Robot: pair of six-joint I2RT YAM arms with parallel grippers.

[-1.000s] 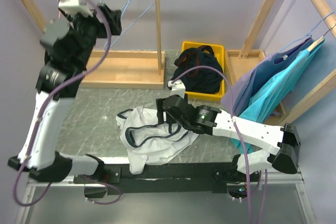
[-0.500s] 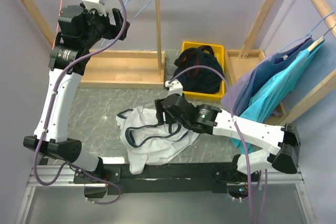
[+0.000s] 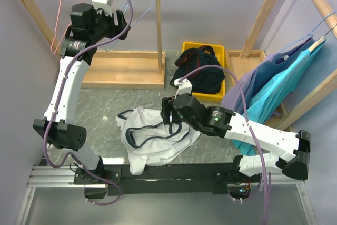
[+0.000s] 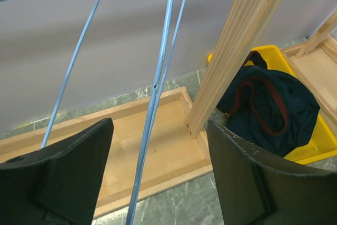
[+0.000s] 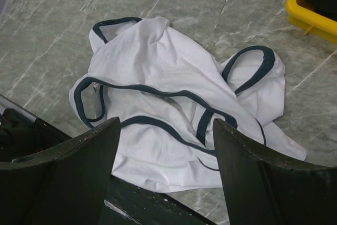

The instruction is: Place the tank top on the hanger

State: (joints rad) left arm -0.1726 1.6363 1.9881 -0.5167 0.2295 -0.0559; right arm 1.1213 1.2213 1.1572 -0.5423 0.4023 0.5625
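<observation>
The tank top point(image 3: 152, 139) lies crumpled on the marble table, white with navy trim; its printed graphic does not show. My right gripper point(image 3: 167, 114) hovers open just above its right side. In the right wrist view the tank top point(image 5: 158, 88) spreads below the open right gripper point(image 5: 167, 125), with nothing between the fingers. Two light-blue hangers hang on the wooden rack at the back left. My left gripper point(image 3: 124, 20) is raised to one hanger point(image 3: 143, 8). In the left wrist view a wire of the hanger point(image 4: 157, 80) runs down between the wide-open fingers of the left gripper point(image 4: 158, 130), unclamped.
A pink hanger point(image 3: 59, 5) hangs left of the blue ones. The rack's post point(image 3: 158, 30) and wooden base point(image 3: 124, 71) stand close to my left gripper. A yellow bin point(image 3: 187, 48) holds a dark navy garment point(image 3: 200, 75). Teal and purple shirts point(image 3: 274, 85) hang at right.
My left arm has shifted slightly right along the rack, still near the blue hangers. My right arm shifted slightly right above the tank top, which has not moved.
</observation>
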